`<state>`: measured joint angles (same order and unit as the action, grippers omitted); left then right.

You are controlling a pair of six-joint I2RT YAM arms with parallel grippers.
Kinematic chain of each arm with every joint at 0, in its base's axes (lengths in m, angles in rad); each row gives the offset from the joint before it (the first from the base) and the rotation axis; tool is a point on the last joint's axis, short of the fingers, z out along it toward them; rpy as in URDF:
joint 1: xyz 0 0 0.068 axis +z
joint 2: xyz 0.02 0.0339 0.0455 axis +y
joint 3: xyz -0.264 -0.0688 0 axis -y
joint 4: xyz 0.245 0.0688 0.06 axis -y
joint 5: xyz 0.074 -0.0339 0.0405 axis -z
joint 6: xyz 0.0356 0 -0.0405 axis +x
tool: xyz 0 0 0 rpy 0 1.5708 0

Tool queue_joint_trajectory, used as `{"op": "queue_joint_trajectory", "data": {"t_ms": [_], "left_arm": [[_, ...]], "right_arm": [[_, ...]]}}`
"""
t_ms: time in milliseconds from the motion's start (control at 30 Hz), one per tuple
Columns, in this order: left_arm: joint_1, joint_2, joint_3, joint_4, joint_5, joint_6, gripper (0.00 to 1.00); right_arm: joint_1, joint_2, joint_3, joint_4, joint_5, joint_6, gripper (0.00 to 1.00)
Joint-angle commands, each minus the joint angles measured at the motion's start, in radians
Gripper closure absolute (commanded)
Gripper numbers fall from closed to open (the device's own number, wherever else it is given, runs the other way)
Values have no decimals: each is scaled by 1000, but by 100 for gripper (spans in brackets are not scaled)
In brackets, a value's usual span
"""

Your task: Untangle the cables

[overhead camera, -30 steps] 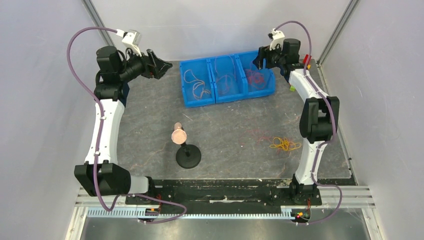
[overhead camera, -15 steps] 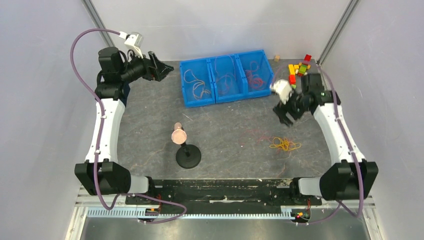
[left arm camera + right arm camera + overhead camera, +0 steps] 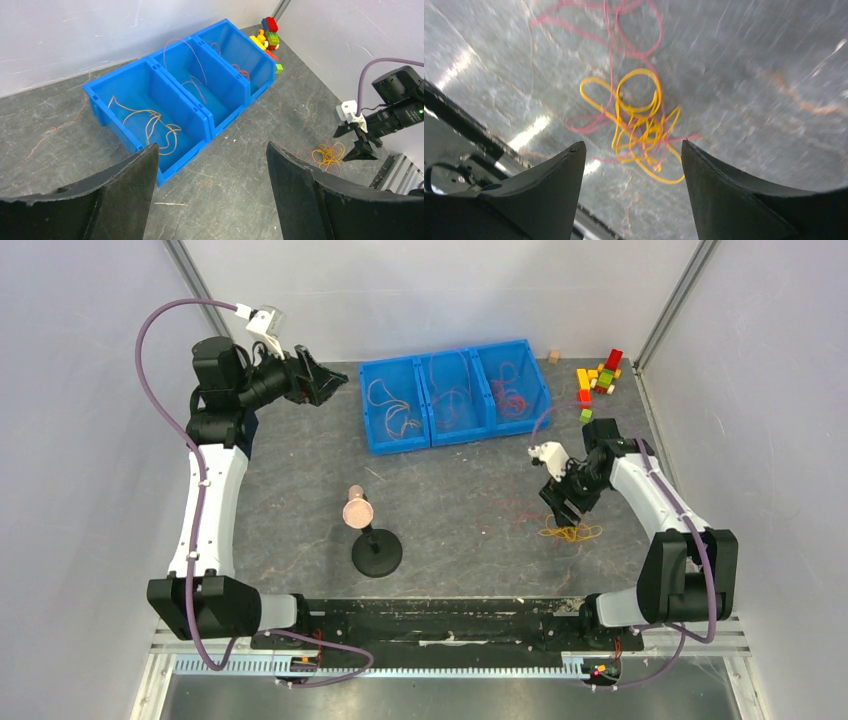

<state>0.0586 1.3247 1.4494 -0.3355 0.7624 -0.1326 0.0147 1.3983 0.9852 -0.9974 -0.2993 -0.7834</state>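
A small tangle of yellow cable (image 3: 570, 532) and red-pink cable (image 3: 512, 510) lies on the grey table at the right. In the right wrist view the yellow loops (image 3: 639, 130) and pink strand (image 3: 624, 40) are intertwined. My right gripper (image 3: 566, 511) hovers open just above the tangle, its fingers either side of it in the right wrist view (image 3: 633, 150). My left gripper (image 3: 328, 382) is open and empty at the far left, raised; the tangle also shows in its view (image 3: 327, 155). More cables lie in the blue bins (image 3: 455, 435).
Three joined blue bins (image 3: 150, 165) hold an orange wire (image 3: 150, 125) and red-pink wires (image 3: 195, 85). A black stand with a round pink top (image 3: 358, 512) is at the near left of the table. Coloured blocks (image 3: 598, 380) lie at the far right corner.
My right arm swung from the far-right bin down and toward the near right, and its open gripper now hovers over the yellow and pink tangle. The left arm has barely moved.
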Motion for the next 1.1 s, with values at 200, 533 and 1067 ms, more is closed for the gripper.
{"op": "queue_joint_trajectory", "data": {"t_ms": [200,533,1067], "left_arm": [[-3,-20,0,15,12,2,15],[-4,-20,5,15,-4,7,15],[-7,2,49,59,118,-15,15]], "right_arm": [[210,94,112,213,-187,280,29],[315,232,114,340,-116,381,43],[352,38,498,466,-370,539,100]]}}
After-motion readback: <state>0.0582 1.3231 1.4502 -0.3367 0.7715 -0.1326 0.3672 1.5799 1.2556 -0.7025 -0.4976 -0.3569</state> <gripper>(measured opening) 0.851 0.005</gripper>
